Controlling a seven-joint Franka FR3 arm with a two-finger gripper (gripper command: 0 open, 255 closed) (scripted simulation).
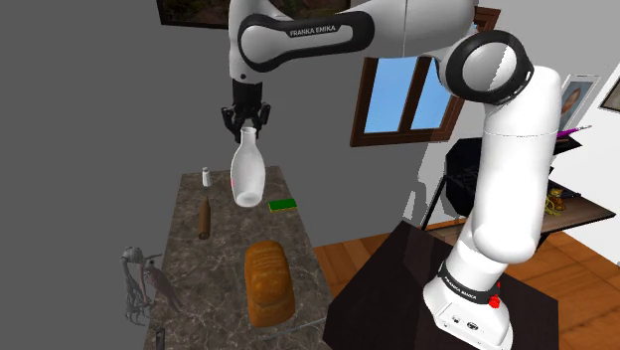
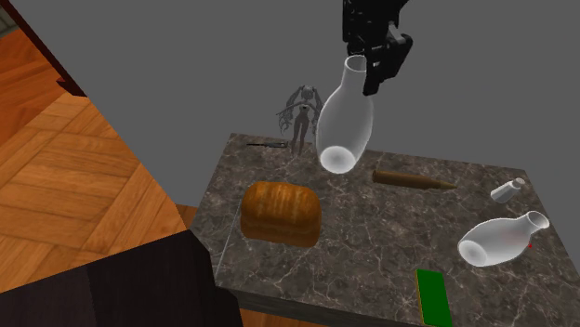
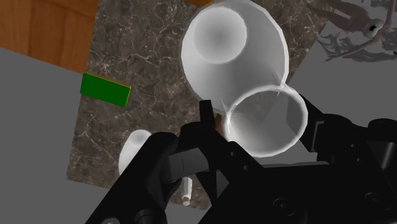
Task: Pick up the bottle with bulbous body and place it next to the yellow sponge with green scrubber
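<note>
Observed: the gripper was closed on the neck of the white bottle, with a black finger on either side of the rim. The bottle hung well clear of the dark marbled tabletop. Its long axis ran close to upright, mouth up in the gripper and bulbous body down. In the second exterior view it leaned slightly, its base swung toward that view's left.

Destination: the sponge lay flat on the tabletop, showing a green face with a thin yellow edge. In the shoulder view it sat below the held bottle and just to that view's right. In the second exterior view it lay by the tabletop's near edge, toward the lower right of the gripper.

Judgement: the coming move appears to turn on a short sideways carry toward the sponge, followed by a descent.

Hazard noted: a second white bottle stood upright near the sponge, so the set-down spot would need choosing between or beside them. The bread loaf sat away from that line
</note>
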